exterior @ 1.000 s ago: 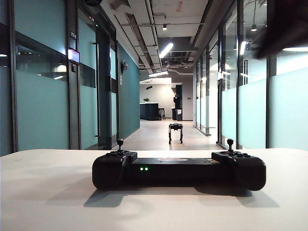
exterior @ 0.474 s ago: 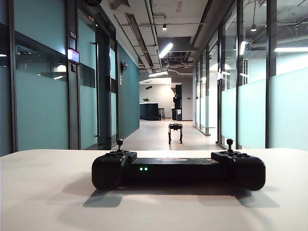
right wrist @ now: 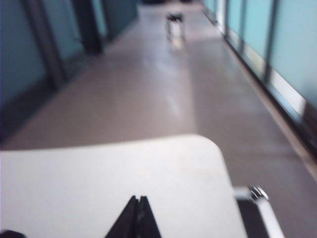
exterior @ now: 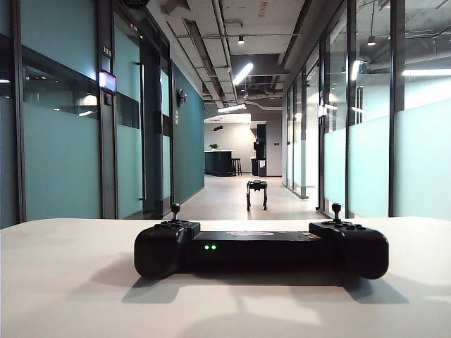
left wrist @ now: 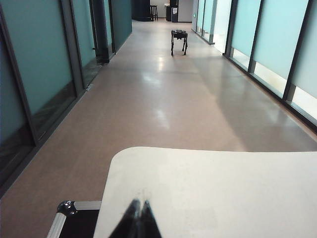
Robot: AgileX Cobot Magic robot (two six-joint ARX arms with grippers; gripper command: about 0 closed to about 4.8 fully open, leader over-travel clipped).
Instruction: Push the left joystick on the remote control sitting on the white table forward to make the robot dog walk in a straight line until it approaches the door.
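In the exterior view we see the remote control (exterior: 261, 250) lying flat on the white table (exterior: 70, 282), near the table's far edge, with its two green LEDs (exterior: 210, 247) lit on the left half. The left joystick (exterior: 175, 210) stands upright on the left lobe, and nothing touches it. The matching right thumbstick (exterior: 337, 210) is upright too. Far down the corridor, beyond the table, the robot dog (exterior: 256, 193) stands on the floor between the glass walls. No gripper shows here.

In the left wrist view we see the left gripper (left wrist: 138, 220) with its fingertips pressed together, empty, above the table's far left corner. The robot dog (left wrist: 179, 40) is far off along the floor. A black case with metal edging (left wrist: 69, 220) sits just beside the table.

In the blurred right wrist view we see the right gripper (right wrist: 137, 218) likewise closed tight and empty, above the table's right corner, the robot dog (right wrist: 174, 24) far ahead.
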